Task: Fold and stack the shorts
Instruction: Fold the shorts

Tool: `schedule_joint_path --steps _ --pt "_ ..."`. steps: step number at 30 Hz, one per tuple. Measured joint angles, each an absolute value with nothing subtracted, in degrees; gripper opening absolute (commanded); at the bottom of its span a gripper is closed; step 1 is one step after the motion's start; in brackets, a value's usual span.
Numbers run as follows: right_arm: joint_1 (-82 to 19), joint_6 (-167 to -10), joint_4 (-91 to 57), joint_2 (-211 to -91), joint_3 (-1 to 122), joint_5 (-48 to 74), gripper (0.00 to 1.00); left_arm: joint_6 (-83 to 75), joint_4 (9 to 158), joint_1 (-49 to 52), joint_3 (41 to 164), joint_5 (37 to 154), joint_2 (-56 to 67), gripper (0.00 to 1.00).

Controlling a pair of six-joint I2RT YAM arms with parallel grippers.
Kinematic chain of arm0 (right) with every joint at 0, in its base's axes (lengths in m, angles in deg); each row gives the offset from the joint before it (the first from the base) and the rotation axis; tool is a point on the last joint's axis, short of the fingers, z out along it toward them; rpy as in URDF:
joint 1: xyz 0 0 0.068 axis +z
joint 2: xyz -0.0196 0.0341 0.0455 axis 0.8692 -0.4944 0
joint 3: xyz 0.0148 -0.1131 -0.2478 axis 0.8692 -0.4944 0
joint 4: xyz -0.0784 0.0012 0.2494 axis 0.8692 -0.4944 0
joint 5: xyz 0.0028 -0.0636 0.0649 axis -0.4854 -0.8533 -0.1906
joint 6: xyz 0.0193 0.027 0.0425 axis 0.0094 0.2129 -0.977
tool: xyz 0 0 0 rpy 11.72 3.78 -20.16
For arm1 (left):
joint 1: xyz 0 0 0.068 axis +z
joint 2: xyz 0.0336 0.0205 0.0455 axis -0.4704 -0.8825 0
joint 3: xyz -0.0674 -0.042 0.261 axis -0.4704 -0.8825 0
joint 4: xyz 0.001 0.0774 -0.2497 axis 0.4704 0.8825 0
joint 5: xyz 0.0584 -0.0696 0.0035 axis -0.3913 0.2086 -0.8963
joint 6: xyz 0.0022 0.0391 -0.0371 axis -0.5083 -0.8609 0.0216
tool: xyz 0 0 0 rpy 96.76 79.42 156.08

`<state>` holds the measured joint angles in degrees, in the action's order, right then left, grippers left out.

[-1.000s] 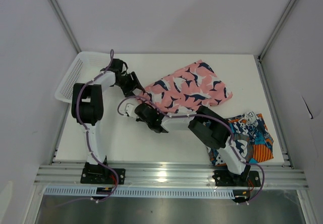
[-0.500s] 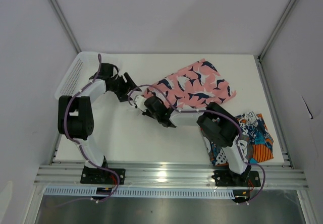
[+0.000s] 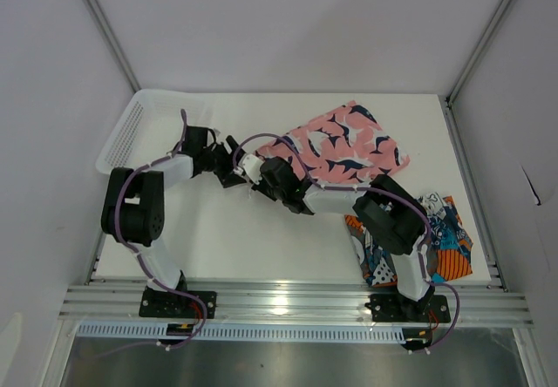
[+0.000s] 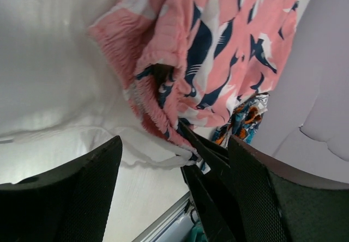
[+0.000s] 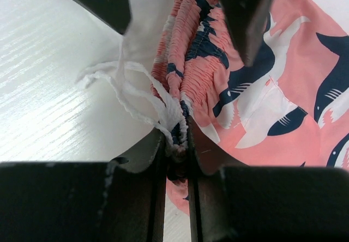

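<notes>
Pink shorts [image 3: 344, 147] lie around 1 o'clock on the table [image 3: 209, 230]. Left gripper [image 3: 234, 162] has just spread wide at the waistband [image 5: 185, 51], and right gripper [image 5: 177, 144] stays pinched on waistband and drawstring [image 5: 117, 84]. Looks like a mid-fold regrip; printed pair [image 3: 440, 239] waits at 4 o'clock.

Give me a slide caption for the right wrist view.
Right tool pinches the pink shorts beside their white drawstring, left tool open just beyond.

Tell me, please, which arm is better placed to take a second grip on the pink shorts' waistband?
Left, probably: the left gripper stands open, holding nothing, right beside the gathered waistband of the pink shorts, while the right gripper is shut on that waistband by the drawstring.
</notes>
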<state>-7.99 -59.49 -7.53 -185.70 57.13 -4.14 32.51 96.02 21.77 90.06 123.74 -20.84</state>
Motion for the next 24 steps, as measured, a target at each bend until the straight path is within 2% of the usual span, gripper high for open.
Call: schedule_joint_path --steps 9,24 --pt "-8.49 -60.78 -6.96 -184.7 57.04 -2.92 0.0 38.23 86.71 20.83 86.63 125.64 -20.84 0.83" --pt "-8.64 -63.17 -5.45 -184.7 57.04 -4.38 0.0 42.84 82.56 19.41 84.4 126.3 -20.84 0.84"
